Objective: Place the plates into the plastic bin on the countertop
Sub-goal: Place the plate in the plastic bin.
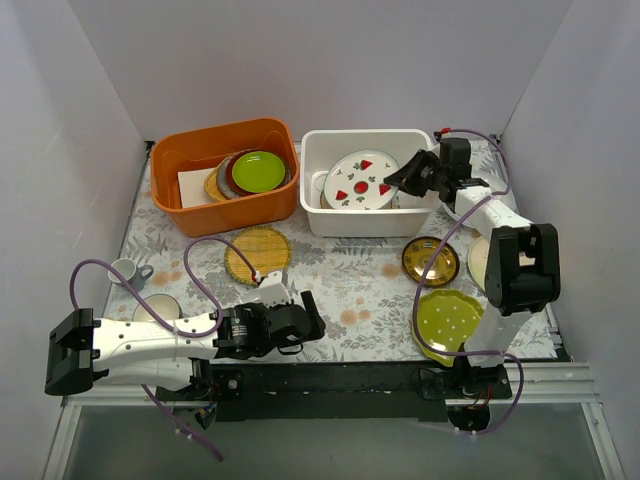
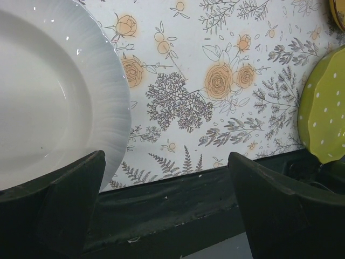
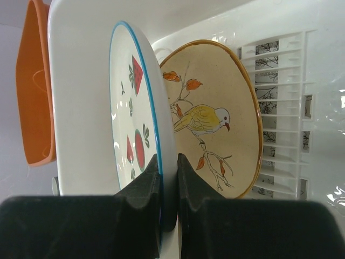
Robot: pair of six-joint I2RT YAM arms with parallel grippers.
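While our right gripper (image 3: 168, 175) jaws pinch the rim of the round white plate w/ red motifs (image 3: 132, 124), we hold it inside the white rectangular plastic bin (image 3: 280, 108), beside the tan bird plate (image 3: 215, 118). Our left gripper (image 2: 166, 162) jaws gape wide over the floral countertop (image 2: 215, 81), nr the plain white round plate (image 2: 48, 97).

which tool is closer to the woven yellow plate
Left. The left tool sits open on the near side of the woven yellow plate, slightly to its right. The right tool is farther off at the white bin, shut on a red-patterned plate.
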